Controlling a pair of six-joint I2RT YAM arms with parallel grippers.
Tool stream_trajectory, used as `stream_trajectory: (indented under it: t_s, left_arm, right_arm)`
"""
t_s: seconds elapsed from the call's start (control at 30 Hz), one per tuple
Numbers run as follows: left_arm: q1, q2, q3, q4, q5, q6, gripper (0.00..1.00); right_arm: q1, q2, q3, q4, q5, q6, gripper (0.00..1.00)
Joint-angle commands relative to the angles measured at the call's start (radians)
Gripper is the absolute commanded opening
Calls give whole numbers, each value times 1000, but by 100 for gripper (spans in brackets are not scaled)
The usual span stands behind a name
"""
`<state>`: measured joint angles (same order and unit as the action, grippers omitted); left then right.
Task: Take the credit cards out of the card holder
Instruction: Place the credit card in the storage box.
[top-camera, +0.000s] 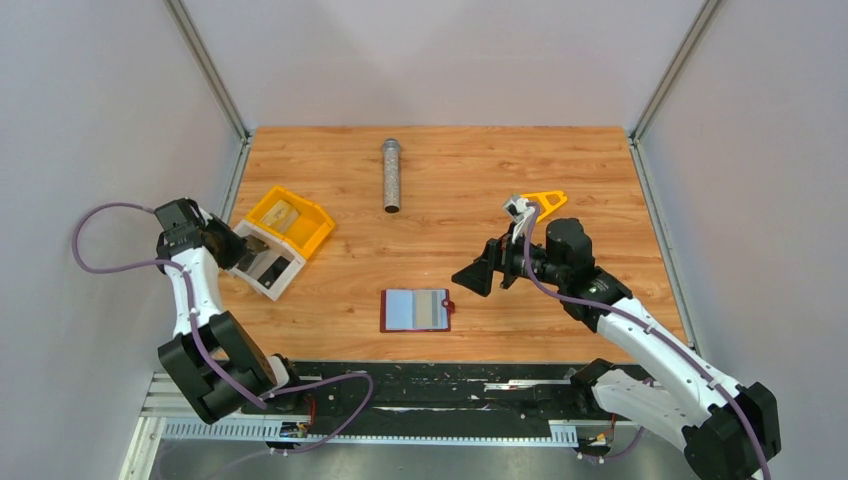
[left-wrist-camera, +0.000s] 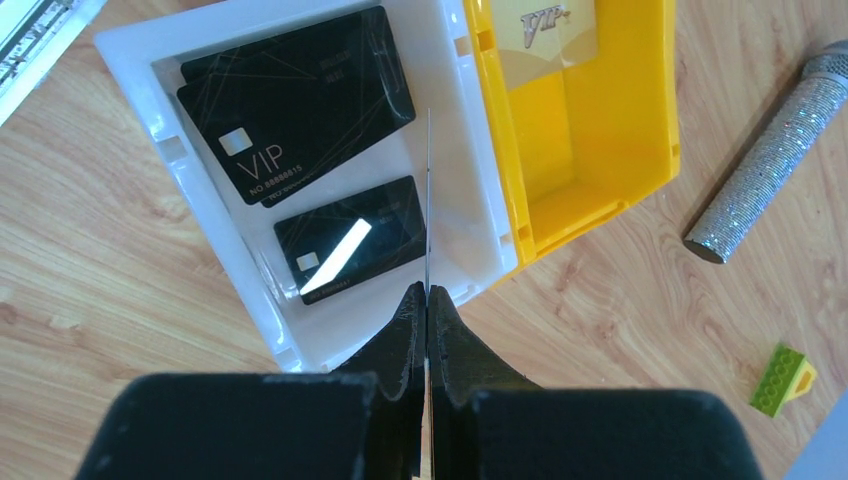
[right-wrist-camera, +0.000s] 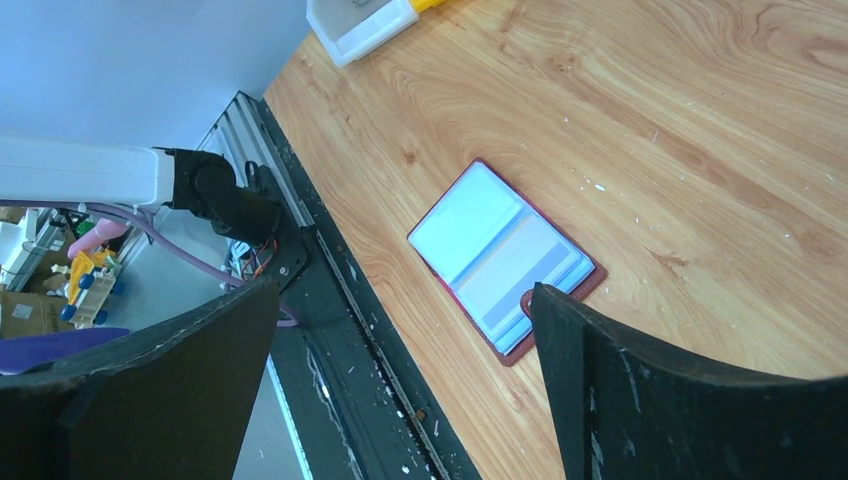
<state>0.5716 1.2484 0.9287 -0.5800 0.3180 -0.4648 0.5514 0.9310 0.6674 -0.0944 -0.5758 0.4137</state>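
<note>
Black cards in white tray, card holder open

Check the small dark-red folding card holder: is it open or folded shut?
Open. The dark-red folding card holder lies spread flat on the wooden table, its light blue-grey inner pockets facing up.

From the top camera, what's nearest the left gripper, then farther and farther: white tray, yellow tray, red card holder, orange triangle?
1. White tray: right at the left gripper, far left.
2. Yellow tray: beside the white one, slightly farther back.
3. Card holder: open, table's middle, near edge.
4. Orange triangle: over on the right side.
</note>
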Motion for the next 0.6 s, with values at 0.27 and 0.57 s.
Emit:
stream_trajectory:
  t_s: [0.27, 0.57]
  left_arm:
    - [11, 42, 54, 6, -83, 50, 0]
    - [11, 85, 54, 77, -67, 15, 0]
  right_arm:
    - [4, -2, 3, 9, 15, -19, 100]
    - [4, 16, 9, 9, 17, -21, 100]
